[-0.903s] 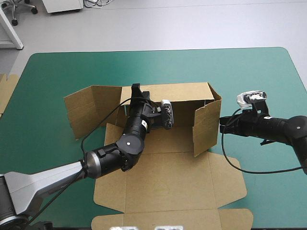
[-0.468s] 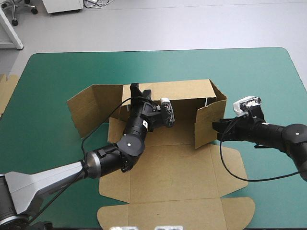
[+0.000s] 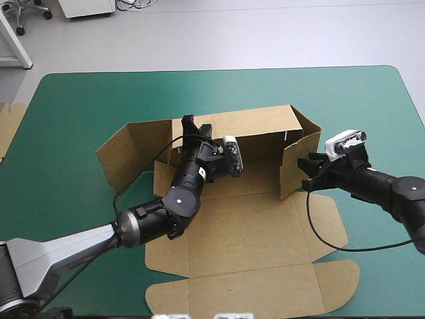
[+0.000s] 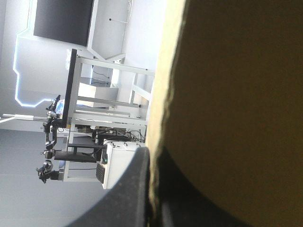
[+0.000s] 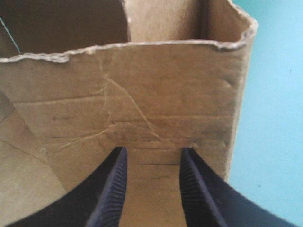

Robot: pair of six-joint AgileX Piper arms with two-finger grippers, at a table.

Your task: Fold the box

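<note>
- This looks like a robotics lab or test room rather than a home or a shop.
- One table [image 3: 80, 93] with a teal-green cover stands alone on a smooth, pale grey floor [image 3: 265, 33].
- Two black robot arms reach over it, the left arm [image 3: 153, 222] and the right arm [image 3: 395, 193].
- Beyond the table's far edge are the castors of a swivel chair [image 3: 26, 13], the foot of a white cabinet [image 3: 86, 6] and loose cables [image 3: 136, 4] on the floor.
- The left wrist view looks level at white metal-framed benches [image 4: 113, 90] with equipment stacked on them.
- Spare brown board [image 3: 9, 126] lies at the table's left edge.
</note>
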